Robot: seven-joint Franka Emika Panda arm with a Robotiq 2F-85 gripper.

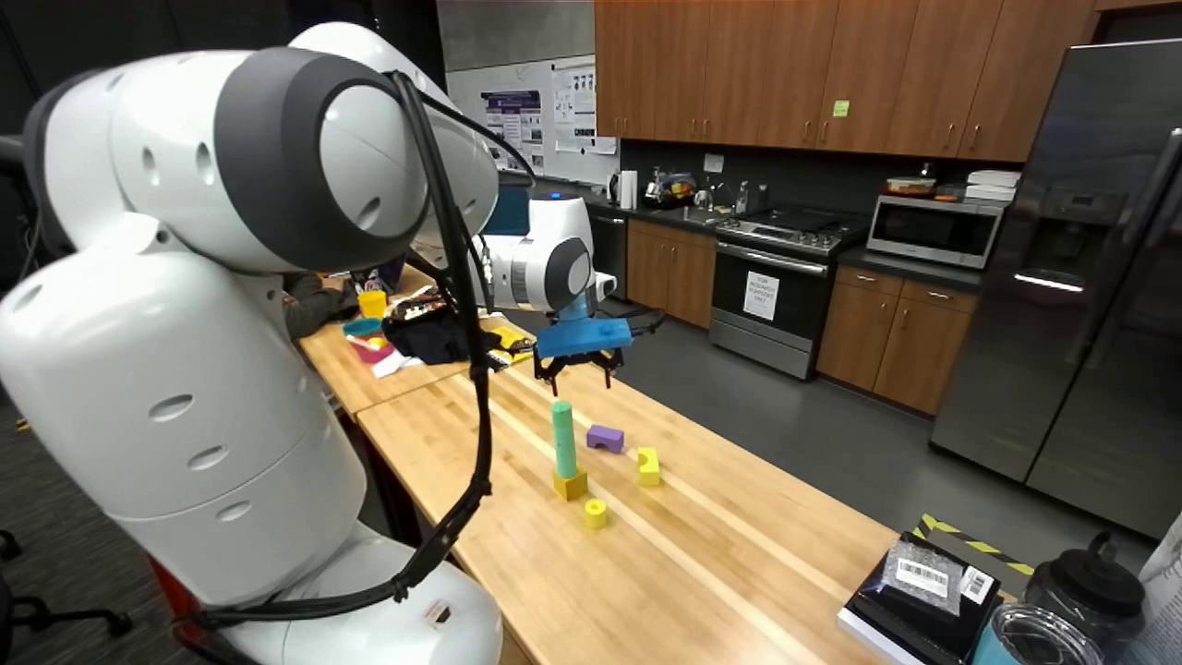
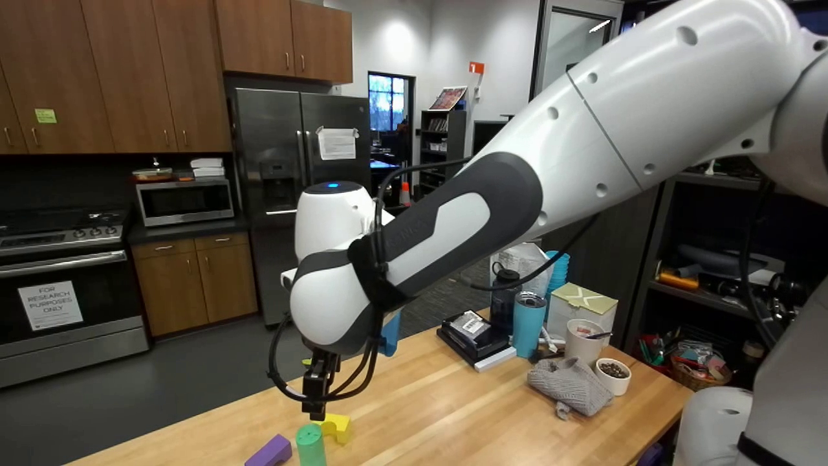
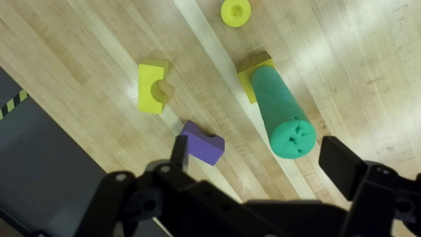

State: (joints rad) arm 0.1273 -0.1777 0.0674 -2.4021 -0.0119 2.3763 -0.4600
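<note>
A tall green cylinder (image 3: 281,110), pitted on top, stands below wide-spread jaws.

"FOR RESEARCH PURPOSES ONLY" on oven (image 2: 102,299)

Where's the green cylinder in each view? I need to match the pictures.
In an exterior view: green cylinder just below centre, on a yellow block.
In an exterior view: green cylinder cut off at the bottom edge, left of centre.
Wrist view: green cylinder right of centre.
Shared landmark: purple block, in all three.
</note>
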